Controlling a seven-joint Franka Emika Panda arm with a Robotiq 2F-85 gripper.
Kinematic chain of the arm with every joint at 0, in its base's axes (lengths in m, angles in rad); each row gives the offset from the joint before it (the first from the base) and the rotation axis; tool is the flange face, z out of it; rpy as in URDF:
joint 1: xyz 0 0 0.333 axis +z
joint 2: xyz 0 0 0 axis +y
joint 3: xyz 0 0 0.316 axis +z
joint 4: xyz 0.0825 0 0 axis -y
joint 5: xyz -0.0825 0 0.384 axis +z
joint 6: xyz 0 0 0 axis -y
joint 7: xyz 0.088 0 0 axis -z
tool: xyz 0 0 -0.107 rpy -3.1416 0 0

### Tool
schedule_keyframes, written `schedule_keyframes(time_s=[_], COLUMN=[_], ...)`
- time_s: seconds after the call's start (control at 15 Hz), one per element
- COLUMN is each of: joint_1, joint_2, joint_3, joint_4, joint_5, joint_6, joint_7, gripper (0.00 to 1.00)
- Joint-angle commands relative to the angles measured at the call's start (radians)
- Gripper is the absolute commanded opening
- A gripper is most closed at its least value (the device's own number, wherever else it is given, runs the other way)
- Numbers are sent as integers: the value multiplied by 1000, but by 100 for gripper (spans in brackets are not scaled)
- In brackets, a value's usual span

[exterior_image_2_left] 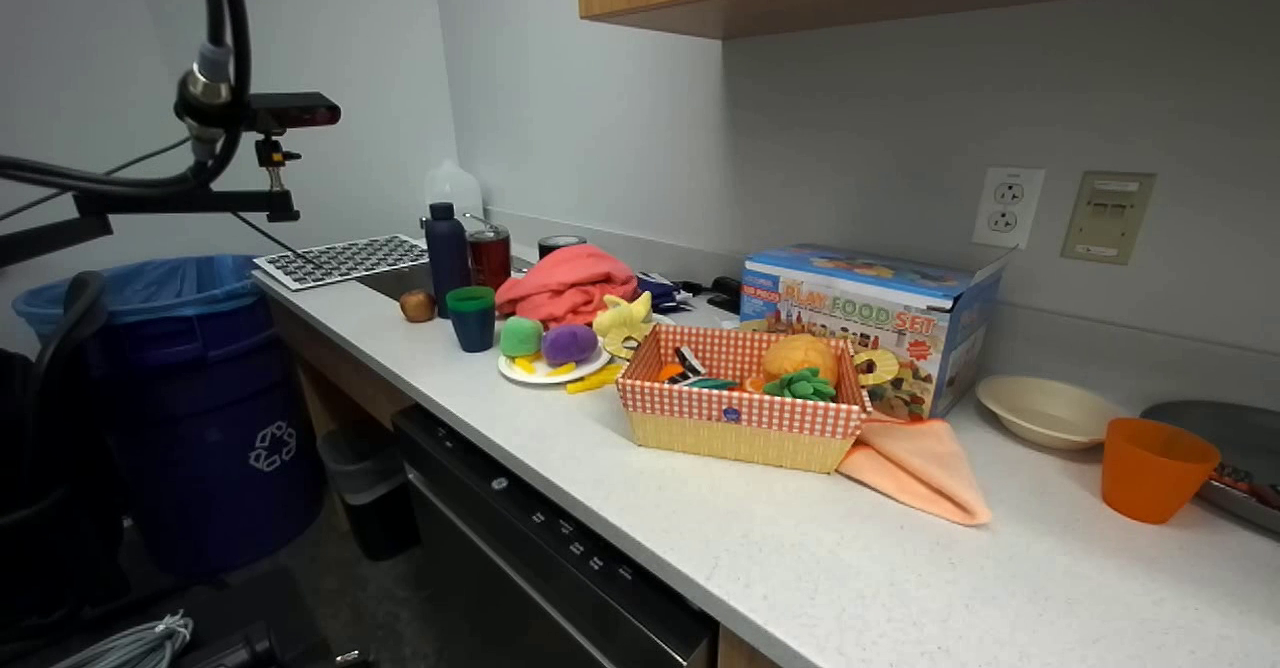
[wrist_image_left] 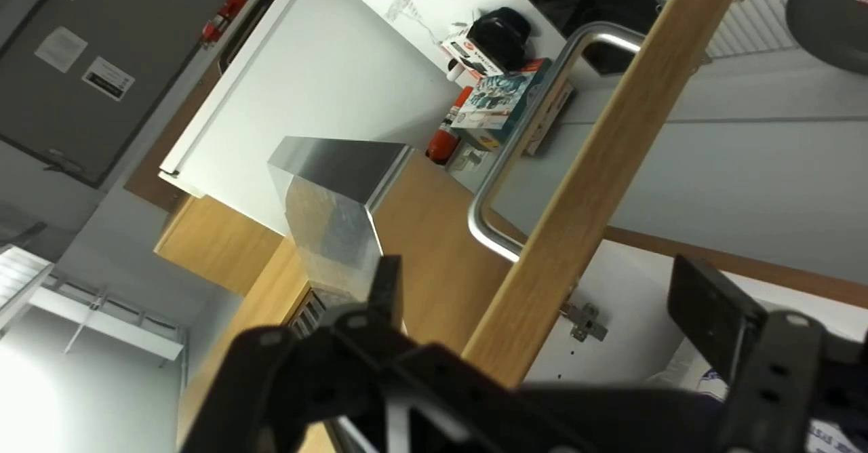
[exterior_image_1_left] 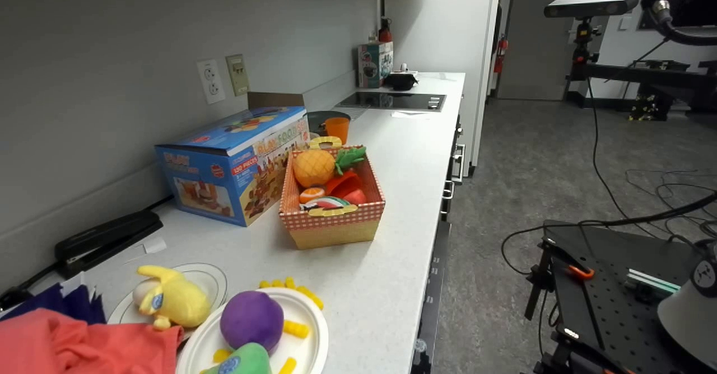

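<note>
We are seeing a wooden door (wrist_image_left: 607, 168) standing ajar, its edge running slantwise across the wrist view; a metal handle (wrist_image_left: 529, 124) is sitting on its outer face, probably to give something to pull on, and a hinge (wrist_image_left: 584, 322) is showing just past the edge. In both exterior views a checked basket (exterior_image_2_left: 745, 433) is gathering a toy pineapple (exterior_image_1_left: 313, 167) and an orange slice (exterior_image_1_left: 312, 195) with other pieces, presumably so that round things are not rolling about the table (exterior_image_1_left: 403, 223). A printed box (exterior_image_1_left: 229, 164) is standing between the basket and the wall (exterior_image_1_left: 140, 66), perhaps because bulk is fitting best at the back, and a white plate (exterior_image_1_left: 319, 337) is carrying a purple toy (exterior_image_1_left: 252, 318) and a green toy (exterior_image_1_left: 246, 360). The gripper (wrist_image_left: 536, 287) is showing only in the wrist view, its fingers (wrist_image_left: 708, 310) standing wide apart, one to each side of the door's edge. We are making out gaps between fingers and wood, so the gripper is seemingly holding nothing; at this tilted angle, though, we are not able to tell whether the edge is touching its body lower down.
</note>
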Motion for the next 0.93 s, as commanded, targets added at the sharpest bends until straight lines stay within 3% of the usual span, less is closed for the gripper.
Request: schedule_keyframes(time_s=[0.0,0.6,0.87], joint_1=[-38,-34,-7], joint_2=[57,83,72], joint_3=[12,9,-10], joint_4=[54,77,58], joint_5=[-82,-216,-217], joint_6=[-16,-195,-198], joint_7=[83,105,98], gripper=[100,100,100])
